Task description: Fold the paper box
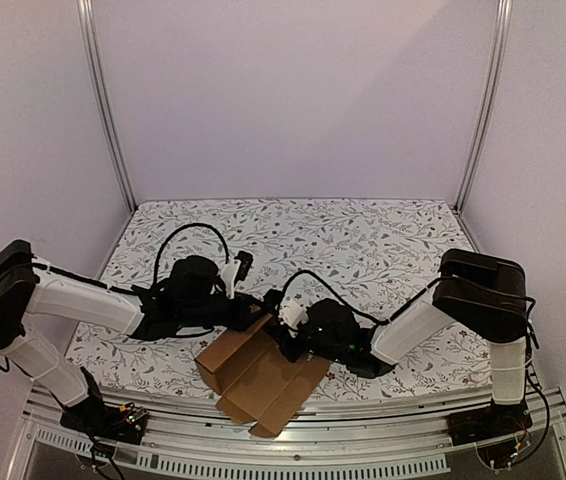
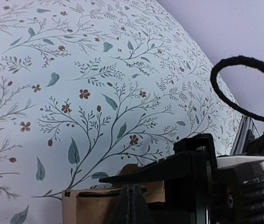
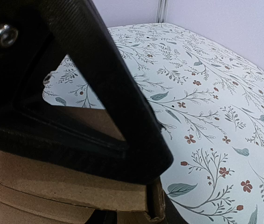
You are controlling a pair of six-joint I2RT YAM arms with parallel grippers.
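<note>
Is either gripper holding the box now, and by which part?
Left gripper is shut at the far edge of the paper box; whether it pinches cardboard cannot be told. Right gripper: likewise unclear.

Both white-shelled with black joints: left arm (image 1: 73, 300), right arm (image 1: 413, 325). Black cable (image 1: 193, 226) looped above each wrist. On right gripper (image 1: 285, 330), finger (image 3: 99, 93) black, triangular cut-out, silver screw (image 3: 6, 35). Coloured wires (image 1: 128, 412) at base
</note>
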